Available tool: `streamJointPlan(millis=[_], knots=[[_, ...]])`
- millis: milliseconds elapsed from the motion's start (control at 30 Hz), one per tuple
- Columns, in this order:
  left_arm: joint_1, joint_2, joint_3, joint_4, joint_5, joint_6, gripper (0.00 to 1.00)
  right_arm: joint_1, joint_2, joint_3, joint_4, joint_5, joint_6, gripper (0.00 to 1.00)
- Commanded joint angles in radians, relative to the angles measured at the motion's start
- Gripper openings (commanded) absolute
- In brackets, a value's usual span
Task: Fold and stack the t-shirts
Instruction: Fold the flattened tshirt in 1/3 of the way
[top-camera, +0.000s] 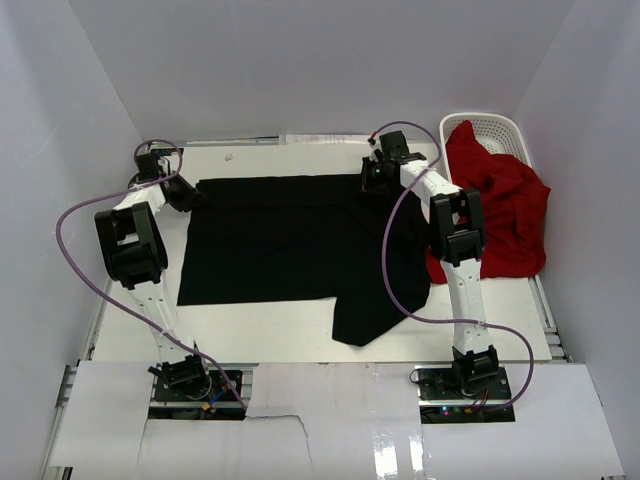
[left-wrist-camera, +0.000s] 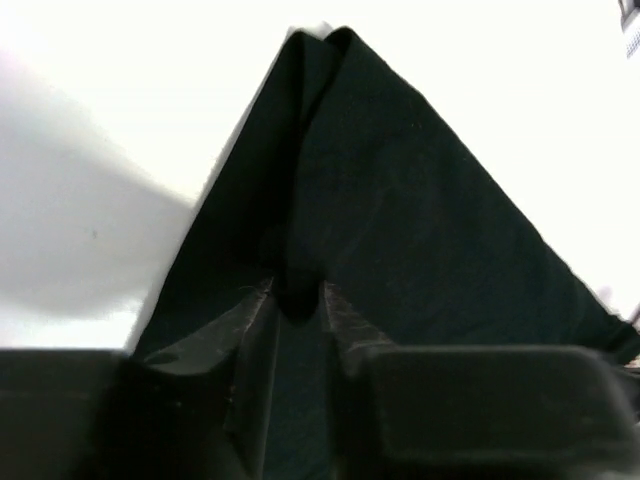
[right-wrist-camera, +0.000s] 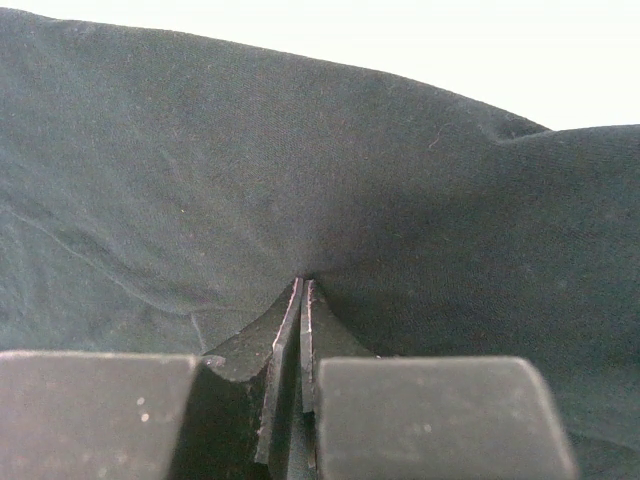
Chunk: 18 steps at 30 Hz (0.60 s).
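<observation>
The black t-shirt (top-camera: 290, 240) lies spread on the white table (top-camera: 270, 335), with one flap hanging toward the near edge at its right. My left gripper (top-camera: 185, 195) is at the shirt's far left corner. In the left wrist view its jaws (left-wrist-camera: 297, 300) stand partly apart, with a ridge of black cloth (left-wrist-camera: 420, 200) running into the gap. My right gripper (top-camera: 375, 178) is at the shirt's far edge, right of centre; its jaws (right-wrist-camera: 305, 285) are shut on a pinch of the black cloth (right-wrist-camera: 300, 150). The red t-shirt (top-camera: 500, 210) lies crumpled at the right.
A white lattice basket (top-camera: 495, 125) stands at the far right corner with the red shirt draped over it and spilling onto the table. White walls close in on the left, back and right. The right arm's purple cable (top-camera: 392, 270) hangs over the black shirt.
</observation>
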Motion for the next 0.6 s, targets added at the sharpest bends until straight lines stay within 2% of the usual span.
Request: streamJointPlan(millis=[0, 100, 200, 433, 567], knots=[[0.009, 0.019, 0.043, 0.020, 0.030, 0.002, 0.31, -0.002, -0.009, -0.010, -0.054, 0.016, -0.017, 0.08], [0.015, 0.023, 0.044, 0.016, 0.014, 0.005, 0.23, -0.002, -0.010, -0.008, -0.054, 0.014, -0.019, 0.08], [0.014, 0.001, 0.038, 0.009, -0.039, 0.029, 0.22, -0.002, -0.009, -0.008, -0.053, 0.011, -0.017, 0.08], [0.015, -0.057, 0.032, -0.028, -0.183, 0.092, 0.26, -0.002, -0.004, -0.010, -0.053, 0.010, -0.013, 0.08], [0.015, -0.068, 0.046, -0.046, -0.246, 0.129, 0.32, -0.002, -0.004, -0.013, -0.054, 0.020, -0.013, 0.08]])
